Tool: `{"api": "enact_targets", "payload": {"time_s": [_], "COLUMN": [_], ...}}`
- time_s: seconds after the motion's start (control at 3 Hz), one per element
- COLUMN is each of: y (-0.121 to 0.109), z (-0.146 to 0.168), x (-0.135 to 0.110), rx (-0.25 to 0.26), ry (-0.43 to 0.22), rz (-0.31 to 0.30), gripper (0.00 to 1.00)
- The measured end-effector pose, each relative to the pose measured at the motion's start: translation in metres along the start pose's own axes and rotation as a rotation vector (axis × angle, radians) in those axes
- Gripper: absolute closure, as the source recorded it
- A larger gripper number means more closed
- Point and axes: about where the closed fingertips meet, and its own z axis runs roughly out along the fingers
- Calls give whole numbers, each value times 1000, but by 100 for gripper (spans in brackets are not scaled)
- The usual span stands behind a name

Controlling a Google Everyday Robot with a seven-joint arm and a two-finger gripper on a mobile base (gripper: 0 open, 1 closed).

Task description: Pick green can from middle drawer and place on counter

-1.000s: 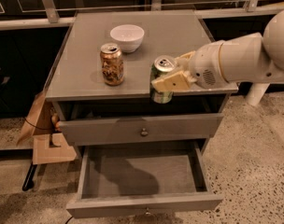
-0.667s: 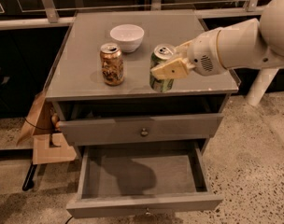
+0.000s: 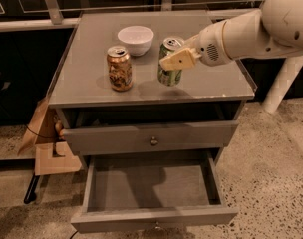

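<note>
The green can [image 3: 169, 62], dark green with a silver top, stands upright over the counter [image 3: 216, 81], right of centre. My gripper [image 3: 175, 59] reaches in from the right on a white arm and is shut on the green can; a tan finger [image 3: 180, 59] covers its upper side. Whether the can's base touches the counter I cannot tell. The middle drawer [image 3: 151, 218] is pulled open below, with nothing showing inside. The drawer above it [image 3: 153, 138] is shut.
A gold-brown patterned can [image 3: 120, 68] stands on the counter left of the green can. A white bowl [image 3: 135, 39] sits behind them. A brown cardboard box [image 3: 49, 146] leans by the cabinet's left side. A white post [image 3: 283, 83] stands at right.
My gripper has carried the green can from the counter's front right edge up and inward, to a spot nearer the bowl and the gold-brown can.
</note>
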Motion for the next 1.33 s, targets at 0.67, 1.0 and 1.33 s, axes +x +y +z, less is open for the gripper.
{"api": "enact_targets", "payload": {"time_s": [0.67, 1.0, 1.33], "y": [-21, -26, -27], "z": [22, 28, 33], "x": [10, 16, 24], "rx": [-9, -12, -15], "ry": [10, 26, 38], "rz": [63, 89, 109], "gripper": [100, 100, 100]}}
